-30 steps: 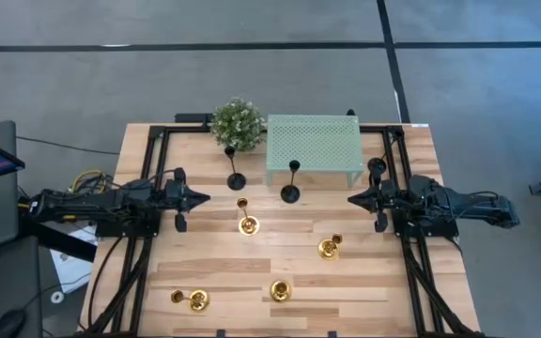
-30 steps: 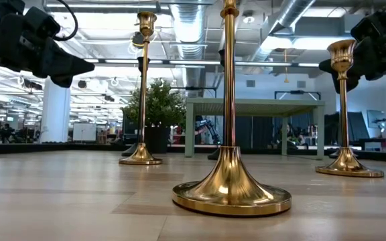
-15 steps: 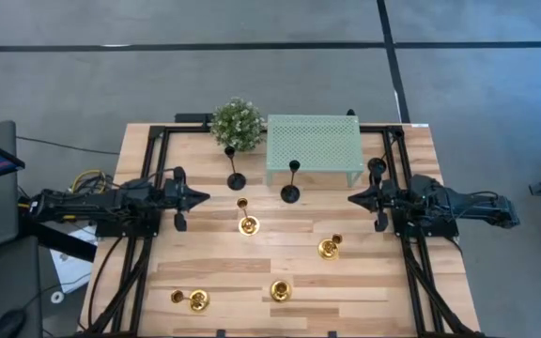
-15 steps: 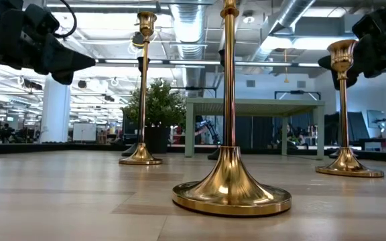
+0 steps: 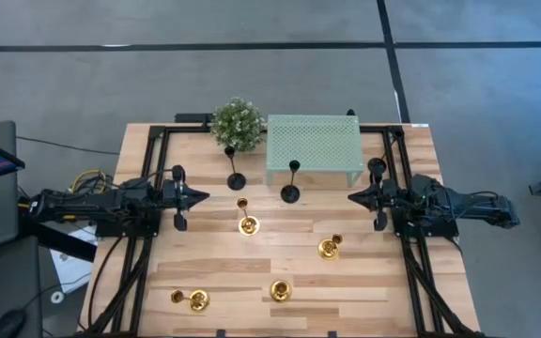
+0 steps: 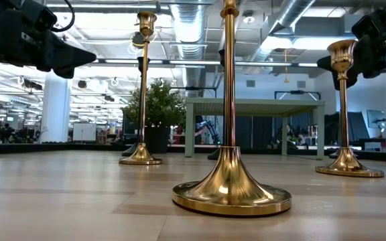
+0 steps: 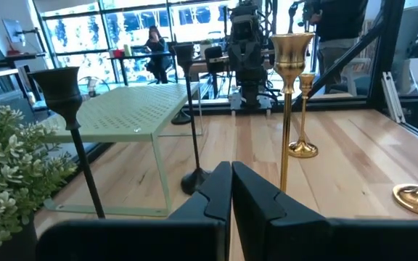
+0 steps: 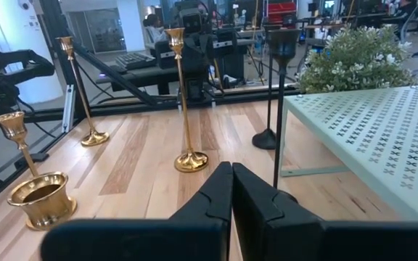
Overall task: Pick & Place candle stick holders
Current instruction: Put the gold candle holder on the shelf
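Left pincer [image 5: 200,196] and right pincer [image 5: 353,197], both closed and empty, are facing across the surface [image 5: 364,282]; gold candle stick holders [image 5: 247,223] are standing between them.

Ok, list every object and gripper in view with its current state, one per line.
Left gripper: shut, holding nothing, at the table's left side.
Right gripper: shut, holding nothing, at the table's right side.
Black candle stick holders: three, upright, near the stand.
Gold candle stick holders: four, upright, spread over the table's near half.
Mint green stand: standing at the back, nothing on top.
Plant: upright beside the stand.
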`<act>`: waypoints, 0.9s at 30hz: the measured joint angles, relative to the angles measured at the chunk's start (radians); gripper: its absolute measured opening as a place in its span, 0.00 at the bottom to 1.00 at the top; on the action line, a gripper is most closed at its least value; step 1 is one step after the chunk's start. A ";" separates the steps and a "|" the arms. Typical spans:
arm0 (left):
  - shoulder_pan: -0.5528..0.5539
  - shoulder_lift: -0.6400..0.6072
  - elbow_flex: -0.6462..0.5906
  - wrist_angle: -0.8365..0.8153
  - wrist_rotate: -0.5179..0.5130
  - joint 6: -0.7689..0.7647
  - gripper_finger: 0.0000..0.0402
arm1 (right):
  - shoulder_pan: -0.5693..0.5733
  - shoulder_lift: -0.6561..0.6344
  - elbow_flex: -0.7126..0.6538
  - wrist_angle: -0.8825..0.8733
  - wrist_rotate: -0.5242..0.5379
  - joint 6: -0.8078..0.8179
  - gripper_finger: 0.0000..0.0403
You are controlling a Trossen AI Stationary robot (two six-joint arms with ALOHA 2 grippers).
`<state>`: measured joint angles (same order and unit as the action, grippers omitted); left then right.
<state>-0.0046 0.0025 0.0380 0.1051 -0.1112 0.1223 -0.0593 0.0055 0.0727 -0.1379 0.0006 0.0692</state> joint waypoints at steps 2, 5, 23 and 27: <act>0.000 0.000 0.000 0.000 0.000 0.000 0.03 | 0.000 0.000 0.000 -0.003 0.000 0.000 0.00; 0.000 0.000 0.000 0.000 0.000 -0.019 0.03 | 0.000 0.000 0.000 -0.005 0.000 0.003 0.00; -0.024 0.046 0.000 0.036 0.000 -0.105 0.01 | 0.000 0.000 0.000 -0.003 0.052 0.002 0.00; -0.072 0.141 0.000 0.101 0.000 -0.105 0.01 | 0.000 0.000 0.000 0.000 0.061 0.002 0.00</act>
<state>-0.0763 0.1437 0.0380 0.2063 -0.1116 0.0174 -0.0593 0.0055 0.0727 -0.1380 0.0620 0.0715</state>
